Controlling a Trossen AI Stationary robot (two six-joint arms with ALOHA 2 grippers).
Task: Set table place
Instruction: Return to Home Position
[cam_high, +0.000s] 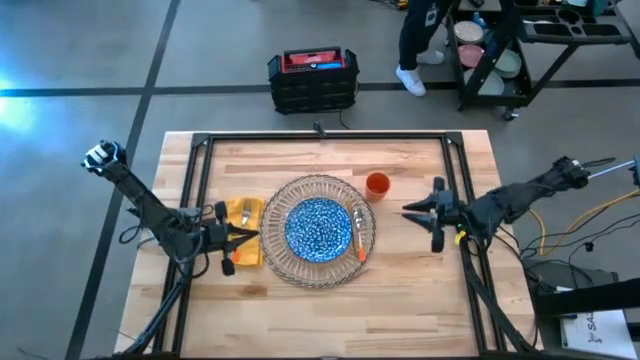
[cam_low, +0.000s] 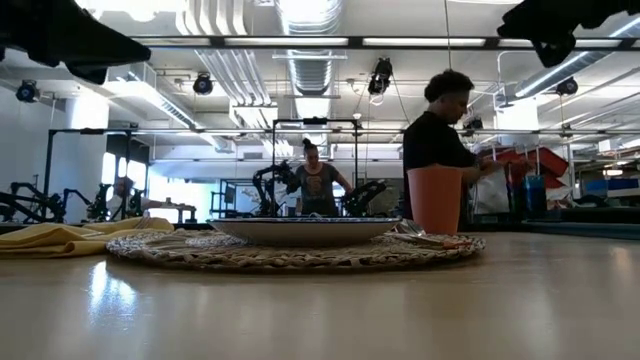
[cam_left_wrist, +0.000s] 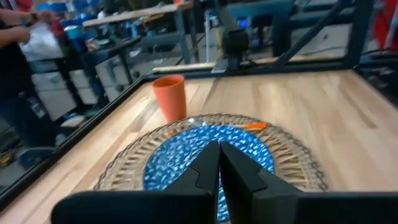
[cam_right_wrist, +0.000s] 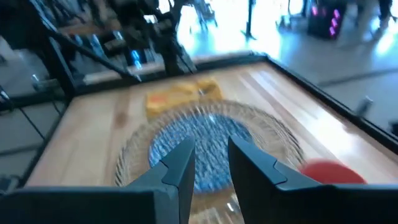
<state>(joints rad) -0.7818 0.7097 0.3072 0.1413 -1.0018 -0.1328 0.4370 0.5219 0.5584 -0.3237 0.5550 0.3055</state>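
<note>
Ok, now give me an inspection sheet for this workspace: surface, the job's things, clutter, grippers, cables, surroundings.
Surface: light-wood table with a black frame rail.
Job's things: blue plate centred on the round ribbed charger. The yellow napkin lies beside the charger on the left arm's side. Orange-handled cutlery lies on the charger beside the plate. The orange cup stands upright just past the charger's rim.
Clutter: nothing seen.
Grippers: left gripper shut, empty, raised over the napkin. Right gripper open, empty, raised beside the charger.
Cables: yellow and black cables hang by the right arm, off the table.
Surroundings: black-and-red crate on the floor; person at a cart.
</note>
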